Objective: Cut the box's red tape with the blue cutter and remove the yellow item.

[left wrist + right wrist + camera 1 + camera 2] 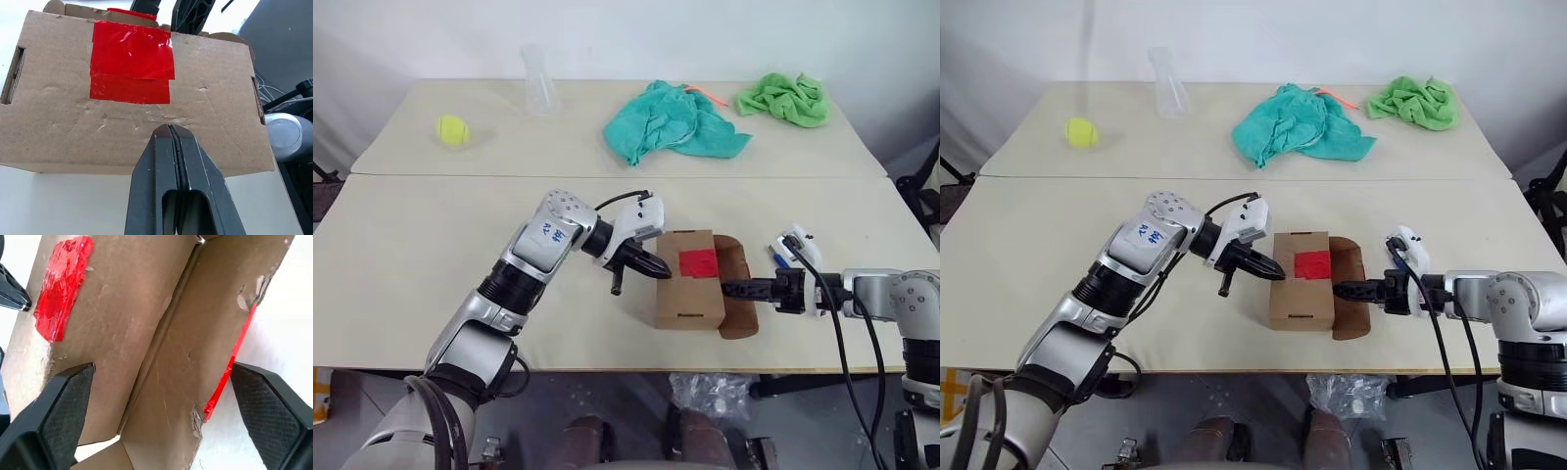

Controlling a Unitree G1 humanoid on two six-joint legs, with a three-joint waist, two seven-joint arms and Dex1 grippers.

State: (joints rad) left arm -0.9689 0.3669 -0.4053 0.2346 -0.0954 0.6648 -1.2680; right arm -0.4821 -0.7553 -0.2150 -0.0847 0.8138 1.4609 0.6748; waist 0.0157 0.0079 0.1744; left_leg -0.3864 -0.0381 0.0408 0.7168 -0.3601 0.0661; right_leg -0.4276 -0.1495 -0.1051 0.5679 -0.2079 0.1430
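The box (690, 277), light, thin-walled and likely to crush, lies near the worktop's (411, 284) front edge, where the closed left end effector (646, 262) touches its side while the right end effector (161, 416), jaws wide, straddles the opened flap (205, 338), the sensible hold.

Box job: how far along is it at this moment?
Done, it seems: the box has one flap swung open, with a torn red tape edge on it. In hand: the shut left hand presses the box's side while the open right hand straddles the flap. Left: taking out the yellow item.
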